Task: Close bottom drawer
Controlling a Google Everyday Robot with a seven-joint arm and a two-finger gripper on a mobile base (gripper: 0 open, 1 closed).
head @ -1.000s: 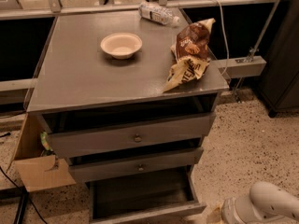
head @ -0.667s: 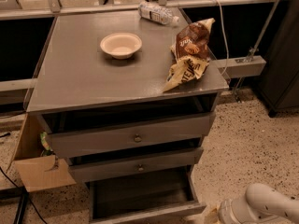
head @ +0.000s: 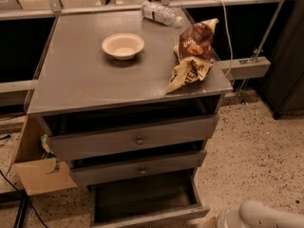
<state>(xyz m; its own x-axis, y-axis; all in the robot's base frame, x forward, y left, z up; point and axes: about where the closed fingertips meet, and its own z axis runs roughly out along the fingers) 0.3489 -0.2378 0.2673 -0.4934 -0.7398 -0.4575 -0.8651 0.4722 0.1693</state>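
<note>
At the lower right corner the white arm point(head: 273, 215) is cut off by the frame edge; the tool point(head: 214, 220) at its end is a pale blur just beside the right front corner of the bottom drawer point(head: 142, 196), and it is clenched, but I cannot tell whether it touches the panel. The bottom drawer stands pulled out toward the camera, its dark inside exposed; its front panel runs left to right and is partly cut by the lower edge. Above it the middle drawer point(head: 137, 167) and the top drawer point(head: 135, 137) sit slightly out. A cardboard box point(head: 40, 175) is at the left. On the worktop point(head: 85, 80) lie a chip bag point(head: 192, 56), a bowl point(head: 122, 45) and, farthest, a water bottle point(head: 160, 13).
</note>
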